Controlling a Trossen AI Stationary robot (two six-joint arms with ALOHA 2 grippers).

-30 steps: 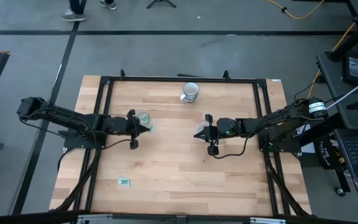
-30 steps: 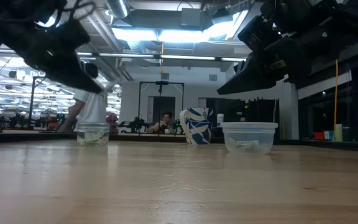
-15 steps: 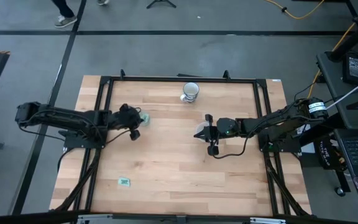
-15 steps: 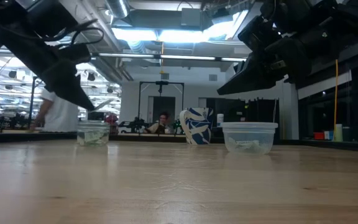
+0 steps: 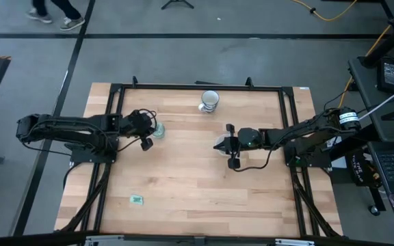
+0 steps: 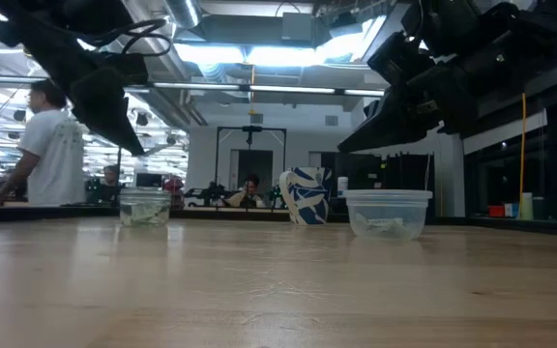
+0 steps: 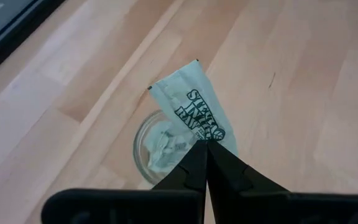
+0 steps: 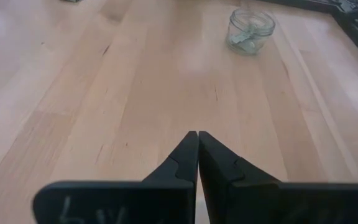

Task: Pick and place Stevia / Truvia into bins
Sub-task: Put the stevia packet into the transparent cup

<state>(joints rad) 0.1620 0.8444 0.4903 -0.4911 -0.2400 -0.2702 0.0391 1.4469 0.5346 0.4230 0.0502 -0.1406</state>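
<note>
In the left wrist view my left gripper (image 7: 205, 144) is shut on a light green and white Stevia packet (image 7: 190, 109), right over the small clear cup (image 7: 160, 148). That cup (image 5: 158, 130) stands on its base left of the table's middle and holds several packets. My right gripper (image 5: 228, 145) is shut on nothing and hovers over the wider clear cup (image 6: 387, 213), which also holds packets. Another packet (image 5: 137, 199) lies flat near the table's near left corner. My left gripper pinches the packet's lower end (image 7: 202, 135) between its two fingertips. The fingers come slanting down from the table's left. The packet is lifted clear and sticks out past the fingertips, above the small cup's mouth.
A white cup with a blue pattern (image 5: 210, 100) stands near the far edge, also seen in the low view (image 6: 305, 196). A black metal frame (image 5: 115, 92) runs around the tabletop. Bare wood spreads across the near half. People move in the room beyond.
My left gripper has moved toward the far edge and a little toward the table's left edge, still shut on the packet. My right arm has kept still.
</note>
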